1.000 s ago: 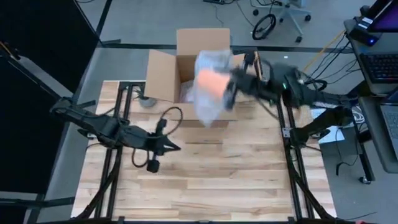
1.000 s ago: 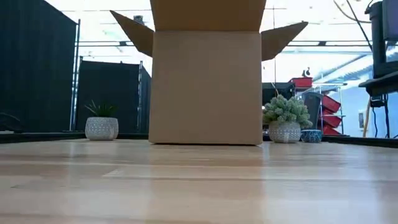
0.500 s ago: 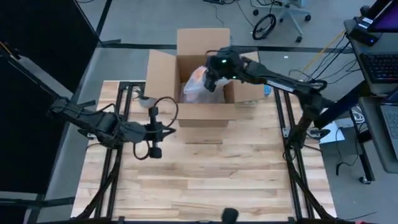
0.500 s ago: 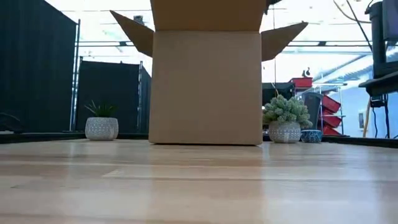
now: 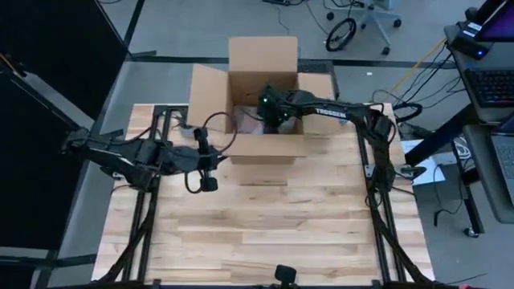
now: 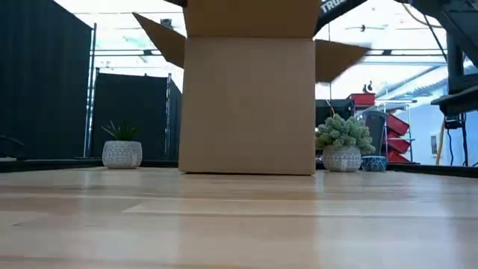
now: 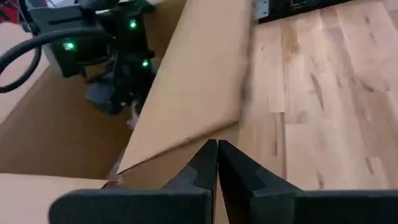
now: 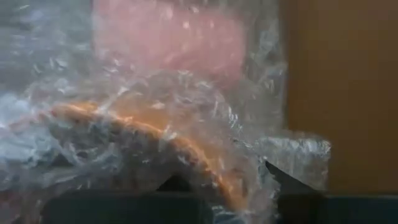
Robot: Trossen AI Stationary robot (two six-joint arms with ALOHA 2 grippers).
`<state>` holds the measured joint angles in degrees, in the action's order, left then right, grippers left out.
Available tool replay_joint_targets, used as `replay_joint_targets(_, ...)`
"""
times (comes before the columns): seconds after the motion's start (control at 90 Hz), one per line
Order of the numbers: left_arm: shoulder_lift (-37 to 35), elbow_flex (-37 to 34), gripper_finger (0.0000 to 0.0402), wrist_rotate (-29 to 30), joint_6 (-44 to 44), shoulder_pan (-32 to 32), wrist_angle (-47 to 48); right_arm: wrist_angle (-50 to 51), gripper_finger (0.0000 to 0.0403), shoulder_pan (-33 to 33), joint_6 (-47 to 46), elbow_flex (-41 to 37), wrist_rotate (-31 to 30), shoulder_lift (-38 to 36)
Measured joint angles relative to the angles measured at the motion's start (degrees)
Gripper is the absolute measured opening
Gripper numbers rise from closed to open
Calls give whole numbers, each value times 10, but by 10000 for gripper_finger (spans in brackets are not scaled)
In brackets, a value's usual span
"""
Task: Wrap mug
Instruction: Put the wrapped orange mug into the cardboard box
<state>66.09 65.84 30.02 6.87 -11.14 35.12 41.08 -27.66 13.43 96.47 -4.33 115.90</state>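
Observation:
An open cardboard box stands at the table's far middle, also seen in the low view. My right gripper reaches down into it, shut on the mug, an orange shape bundled in clear bubble wrap. My left gripper is shut and sits at the box's near left corner, its fingertips right at a cardboard edge. The low view hides the box's inside. My right gripper has the bubble wrap around the mug between its two fingers, coming from above into the box. The wrap hides the exact place of contact and whether the bundle rests on the box floor. My left gripper: I cannot tell whether its shut tips touch the box's edge.
A small grey pot stands left of the box. Two potted plants show on the table in the low view. The box's flaps stick out sideways. Bare wooden tabletop fills the near half.
My right gripper has carried the wrapped mug from above the box's near right rim down into the box. My left gripper has gone toward the far edge, up to the box's near left corner. The box's right flap has dipped.

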Motion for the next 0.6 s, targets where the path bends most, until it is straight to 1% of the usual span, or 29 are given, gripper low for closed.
replay_joint_targets(0.1,6,0,0,-10,-1,0,1,-1,42,0,-7,-2,1,10)
replay_joint_targets(0.189,7,0,0,-19,-1,0,1,16,71,0,-13,-8,3,20)
replay_joint_targets(0.267,8,0,0,-31,-4,0,-1,14,107,-1,-25,-5,10,9)
replay_joint_targets(0.422,8,0,0,-51,-5,0,-1,45,196,-9,-52,-4,68,11)
replay_joint_targets(0.522,8,0,0,-58,-5,0,0,51,249,-13,-63,-5,75,6)
replay_joint_targets(0.6,8,0,0,-58,-5,0,1,66,280,-15,-64,-3,75,-7)
